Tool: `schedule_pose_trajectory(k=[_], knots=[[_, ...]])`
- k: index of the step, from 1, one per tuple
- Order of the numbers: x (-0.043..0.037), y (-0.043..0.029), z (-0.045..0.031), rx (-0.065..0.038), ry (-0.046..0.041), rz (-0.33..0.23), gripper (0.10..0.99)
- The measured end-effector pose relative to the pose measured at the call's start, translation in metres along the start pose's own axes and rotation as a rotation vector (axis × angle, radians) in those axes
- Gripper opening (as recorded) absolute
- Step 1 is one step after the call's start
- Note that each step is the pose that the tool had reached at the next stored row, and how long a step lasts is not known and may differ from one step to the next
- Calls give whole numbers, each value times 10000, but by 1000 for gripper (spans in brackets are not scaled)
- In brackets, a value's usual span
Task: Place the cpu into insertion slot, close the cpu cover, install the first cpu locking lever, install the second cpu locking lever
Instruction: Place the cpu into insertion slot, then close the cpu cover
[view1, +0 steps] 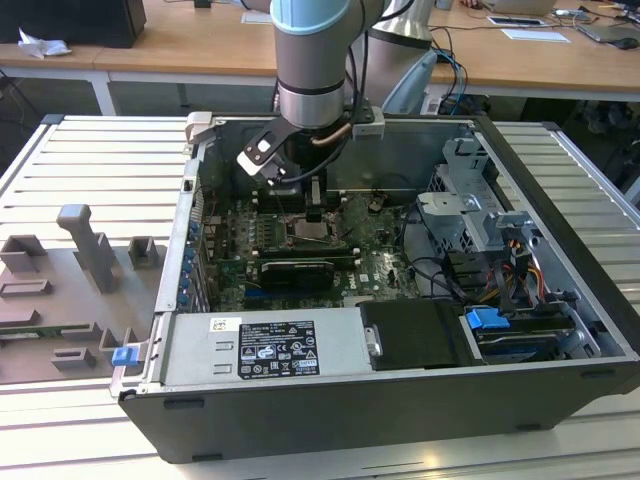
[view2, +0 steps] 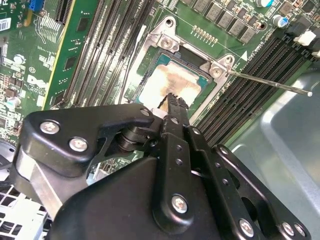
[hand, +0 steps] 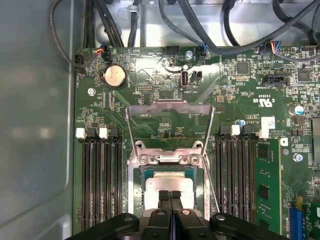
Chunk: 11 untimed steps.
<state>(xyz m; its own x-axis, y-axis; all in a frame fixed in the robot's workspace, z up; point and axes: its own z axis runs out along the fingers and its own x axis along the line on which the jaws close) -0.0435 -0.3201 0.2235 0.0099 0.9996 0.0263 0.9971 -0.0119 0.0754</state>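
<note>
The cpu (hand: 167, 184), a pale silvery square chip, lies flat in the insertion slot (hand: 134, 192), whose silver rim frames it. In the second wrist view the cpu (view2: 175, 82) shows smudged beige. The cpu cover (hand: 170, 104) stands open, tipped back from the slot on its hinge side. A thin locking lever rod (view2: 270, 83) sticks out free beside the slot. My gripper (hand: 170, 196) is shut, fingertips pressed together just over the chip's near edge, with nothing between them. In the exterior view the gripper (view1: 313, 216) reaches down into the computer case above the slot (view1: 312, 236).
Long black memory slots (hand: 100, 180) flank the socket on both sides. A long black expansion card (view1: 295, 270) lies in front of it, then the power supply (view1: 265, 350). Drive cage (view1: 470, 205) and cables fill the exterior view's right. Grey fixtures (view1: 85, 260) stand outside the case.
</note>
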Motion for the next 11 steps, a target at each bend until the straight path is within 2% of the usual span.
schedule_pose_trajectory(k=[4, 7, 11], knots=[[0, 1, -16, -1, 0, 0, 106], [1, 73, -11, 84, -2, 1, 106], [1, 78, -11, 86, -2, 4, 106]])
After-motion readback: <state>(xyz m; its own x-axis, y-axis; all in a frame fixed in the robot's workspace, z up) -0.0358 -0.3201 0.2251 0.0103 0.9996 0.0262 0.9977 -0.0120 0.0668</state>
